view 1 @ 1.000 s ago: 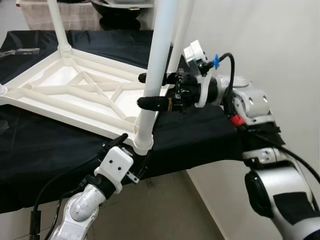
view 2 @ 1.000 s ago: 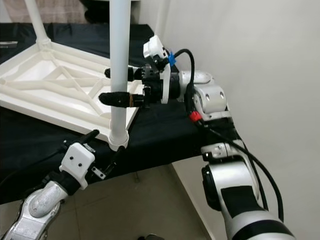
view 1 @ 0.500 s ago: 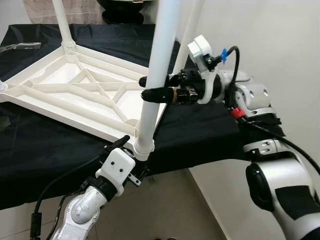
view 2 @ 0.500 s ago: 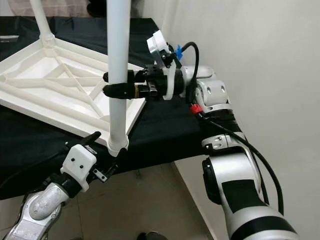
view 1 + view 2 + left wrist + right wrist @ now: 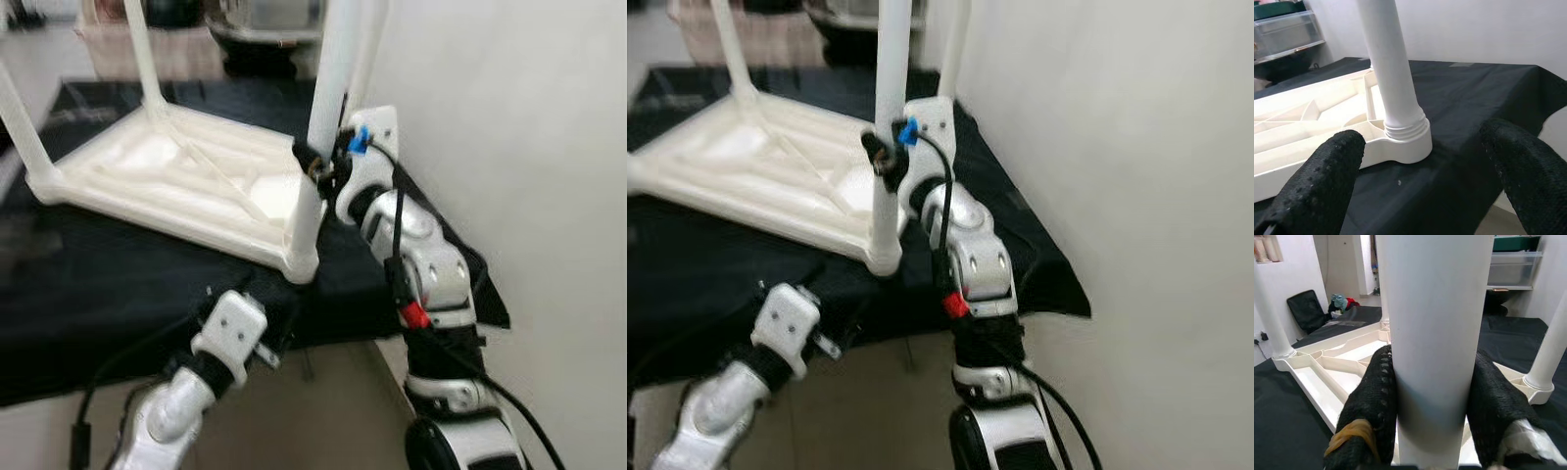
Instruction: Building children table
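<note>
Right wrist view: the right gripper (image 5: 1432,411) pinches the near leg (image 5: 1435,333), one finger (image 5: 1369,411) pressed to each side of the white tube.
Right gripper, eye views: at centre of frame, about halfway up the near leg (image 5: 328,88), reaching in from the arm at the right; both eye views are blurred.
Left wrist view: the left gripper (image 5: 1425,181) is spread wide, its fingers (image 5: 1322,181) low in the frame on either side of the leg's base, touching nothing.
Left gripper, eye views: lower centre, above the cloth's front edge, just beneath the table's near corner.
Table (image 5: 167,186): white plastic, upside down, underside ribs facing up, in the upper left and centre of the frame.
Near leg: upright in the near corner socket (image 5: 1400,142), its threaded collar seated at the socket's rim.
Other legs: one stands at the left corner (image 5: 22,122), one at the far corner (image 5: 142,49), a fourth behind the near leg.
Cloth (image 5: 88,284): black, covering the surface under the table, hanging over the front and right edges.
Wall (image 5: 509,117): white, along the right of the frame.
Background, wrist views: a clear bin on a shelf (image 5: 1283,32), a black chair behind the table.
</note>
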You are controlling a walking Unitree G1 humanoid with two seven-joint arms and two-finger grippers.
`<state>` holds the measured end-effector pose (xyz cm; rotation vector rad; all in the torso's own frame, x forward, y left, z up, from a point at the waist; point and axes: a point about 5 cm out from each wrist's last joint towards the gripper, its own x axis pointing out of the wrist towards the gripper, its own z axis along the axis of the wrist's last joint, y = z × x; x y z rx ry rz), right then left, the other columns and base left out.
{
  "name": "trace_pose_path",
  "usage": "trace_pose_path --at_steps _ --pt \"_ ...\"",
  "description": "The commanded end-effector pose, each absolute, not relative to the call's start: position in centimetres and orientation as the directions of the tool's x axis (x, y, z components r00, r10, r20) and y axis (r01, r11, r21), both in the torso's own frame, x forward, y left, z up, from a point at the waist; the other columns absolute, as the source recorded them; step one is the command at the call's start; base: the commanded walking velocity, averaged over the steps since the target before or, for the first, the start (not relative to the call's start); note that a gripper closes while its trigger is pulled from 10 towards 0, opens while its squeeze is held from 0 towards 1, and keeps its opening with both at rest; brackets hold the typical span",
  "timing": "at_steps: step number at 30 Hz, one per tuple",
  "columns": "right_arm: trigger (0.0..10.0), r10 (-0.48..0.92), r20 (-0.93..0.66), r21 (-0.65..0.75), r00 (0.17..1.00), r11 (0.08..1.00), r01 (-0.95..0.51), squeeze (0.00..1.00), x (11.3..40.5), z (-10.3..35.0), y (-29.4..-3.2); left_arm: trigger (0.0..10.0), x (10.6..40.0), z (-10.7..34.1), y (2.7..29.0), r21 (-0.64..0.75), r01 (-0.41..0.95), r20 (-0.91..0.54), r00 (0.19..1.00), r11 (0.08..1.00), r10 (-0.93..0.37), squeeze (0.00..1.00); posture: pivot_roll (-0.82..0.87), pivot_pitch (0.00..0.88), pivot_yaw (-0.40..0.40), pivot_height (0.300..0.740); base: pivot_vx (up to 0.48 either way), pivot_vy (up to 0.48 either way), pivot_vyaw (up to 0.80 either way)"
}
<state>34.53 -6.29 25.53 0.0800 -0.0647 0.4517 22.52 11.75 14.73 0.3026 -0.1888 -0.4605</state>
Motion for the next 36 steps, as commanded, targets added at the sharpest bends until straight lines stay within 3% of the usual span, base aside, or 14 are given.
trace_pose_path --at_steps 1,4,5,7,8,9,10,20,23,26,27,29,34,36 --pt "0.0 0.428 -0.087 0.161 0.900 0.897 -0.411 0.00 34.6 21.5 -5.3 10.0 22.6 14.5 11.5 0.338 0.420 0.104 0.873 0.842 -0.477 0.00 0.03 0.074 -0.166 0.740 0.000 0.000 0.00" --pt "0.0 0.433 -0.070 0.169 0.899 0.893 -0.417 0.00 35.0 22.2 -5.1 10.0 22.7 14.5 11.5 0.341 0.413 0.106 0.876 0.845 -0.471 0.00 0.04 0.072 -0.169 0.740 0.000 0.000 0.00" --pt "3.8 0.442 -0.058 0.169 0.895 0.888 -0.428 0.00 34.9 22.7 -4.7 10.0 22.7 14.5 11.5 0.343 0.408 0.108 0.878 0.846 -0.467 0.00 0.04 0.074 -0.168 0.740 0.000 0.000 0.00" --pt "3.8 0.448 -0.051 0.169 0.893 0.885 -0.434 0.00 34.9 23.0 -4.4 10.0 22.7 14.5 11.5 0.344 0.406 0.109 0.878 0.847 -0.465 0.00 0.04 0.074 -0.167 0.740 0.000 0.000 0.00" --pt "10.0 0.511 -0.021 0.156 0.860 0.851 -0.502 0.00 34.8 23.6 -3.8 10.0 22.6 14.6 11.6 0.345 0.404 0.110 0.879 0.847 -0.464 0.00 0.04 0.080 -0.163 0.740 0.000 0.000 0.00" --pt "10.0 0.511 -0.021 0.156 0.860 0.851 -0.502 0.00 34.8 23.6 -3.8 10.0 22.6 14.6 11.6 0.345 0.404 0.110 0.879 0.847 -0.464 0.00 0.04 0.080 -0.163 0.740 0.000 0.000 0.00" --pt "10.0 0.619 0.036 0.143 0.785 0.774 -0.617 1.00 34.6 24.6 -3.1 10.0 22.6 14.6 11.7 0.344 0.404 0.110 0.879 0.847 -0.464 0.00 0.03 0.085 -0.162 0.740 0.000 0.000 0.00" --pt "10.0 0.949 0.161 -0.081 0.271 0.286 -0.955 1.00 34.0 29.1 -6.1 10.0 22.2 15.0 12.0 0.339 0.410 0.118 0.875 0.847 -0.470 0.00 0.04 0.135 -0.160 0.740 0.000 0.000 0.00" --pt "10.0 0.999 0.016 -0.138 -0.044 -0.042 -0.990 1.00 32.3 29.3 -8.2 10.0 21.8 15.4 12.0 0.338 0.408 0.120 0.875 0.848 -0.469 0.00 0.06 0.163 -0.162 0.740 0.000 0.000 0.00" --pt "10.0 0.995 -0.020 -0.143 -0.099 -0.100 -0.985 0.99 32.7 29.4 -8.8 10.0 21.4 15.5 11.9 0.337 0.409 0.120 0.875 0.848 -0.470 0.00 0.06 0.186 -0.159 0.740 0.000 0.000 0.00" --pt "10.0 0.993 -0.041 -0.161 -0.109 -0.114 -0.980 0.15 33.1 29.5 -8.9 10.0 21.1 15.6 11.8 0.336 0.411 0.118 0.875 0.848 -0.470 0.00 0.07 0.192 -0.157 0.740 0.000 0.000 0.00" --pt "10.0 0.993 -0.047 -0.166 -0.111 -0.118 -0.979 0.00 33.2 29.6 -8.9 10.0 21.0 15.6 11.8 0.335 0.411 0.117 0.875 0.848 -0.471 0.00 0.07 0.195 -0.156 0.740 0.000 0.000 0.00" --pt "10.0 0.982 -0.068 -0.184 -0.177 -0.187 -0.965 0.00 33.5 30.5 -9.3 10.0 20.6 15.7 11.7 0.329 0.419 0.107 0.874 0.846 -0.474 0.00 0.07 0.211 -0.150 0.740 0.000 0.000 0.00" --pt "8.4 0.978 -0.075 -0.180 -0.195 -0.206 -0.962 0.00 33.5 30.6 -9.5 10.0 20.4 15.7 11.6 0.327 0.422 0.105 0.873 0.846 -0.476 0.00 0.07 0.220 -0.146 0.740 0.000 0.000 0.00"
